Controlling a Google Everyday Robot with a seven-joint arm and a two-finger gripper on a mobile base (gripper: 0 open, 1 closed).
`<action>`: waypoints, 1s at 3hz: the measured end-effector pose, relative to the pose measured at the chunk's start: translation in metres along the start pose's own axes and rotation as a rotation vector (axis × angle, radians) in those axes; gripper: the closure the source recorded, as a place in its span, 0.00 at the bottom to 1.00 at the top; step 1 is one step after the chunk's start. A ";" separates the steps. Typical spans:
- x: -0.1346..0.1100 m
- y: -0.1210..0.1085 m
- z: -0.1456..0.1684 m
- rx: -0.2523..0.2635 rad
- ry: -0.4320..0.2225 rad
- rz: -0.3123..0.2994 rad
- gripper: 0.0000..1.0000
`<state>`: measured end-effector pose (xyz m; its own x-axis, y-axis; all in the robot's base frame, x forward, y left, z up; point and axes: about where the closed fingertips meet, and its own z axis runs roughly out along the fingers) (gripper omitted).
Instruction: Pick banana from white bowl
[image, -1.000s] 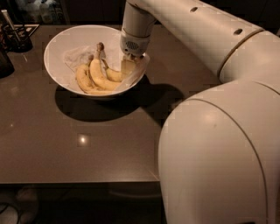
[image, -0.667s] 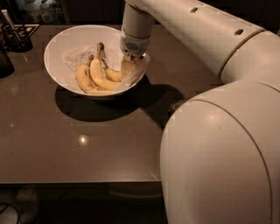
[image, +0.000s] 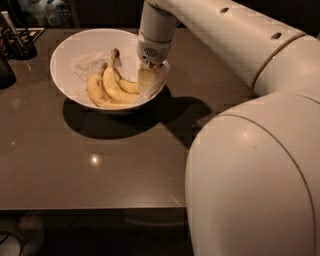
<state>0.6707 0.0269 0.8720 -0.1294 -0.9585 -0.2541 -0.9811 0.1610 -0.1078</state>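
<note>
The white bowl (image: 67, 50) stands at the back left of the dark table, lined with crumpled white paper. Yellow bananas lie across its middle and front. Two fatter ones (image: 102, 87) lie side by side with a brown stem pointing to the back. A slimmer banana (image: 129, 86) curves to the right, and its right end is hidden under my gripper. My gripper (image: 146, 79) reaches straight down into the bowl's right side, just inside the rim, at that banana's end.
The dark brown table (image: 100, 165) runs forward to its front edge. Dark holders with utensils (image: 17, 42) stand at the back left corner. My white arm (image: 240, 55) crosses the right side, and its large body fills the lower right.
</note>
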 end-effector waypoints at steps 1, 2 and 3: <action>-0.007 0.005 -0.014 0.007 -0.032 -0.018 1.00; -0.013 0.008 -0.026 0.021 -0.031 -0.032 1.00; -0.016 0.012 -0.037 0.025 -0.053 -0.049 1.00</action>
<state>0.6555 0.0360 0.9103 -0.0729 -0.9515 -0.2988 -0.9820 0.1209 -0.1454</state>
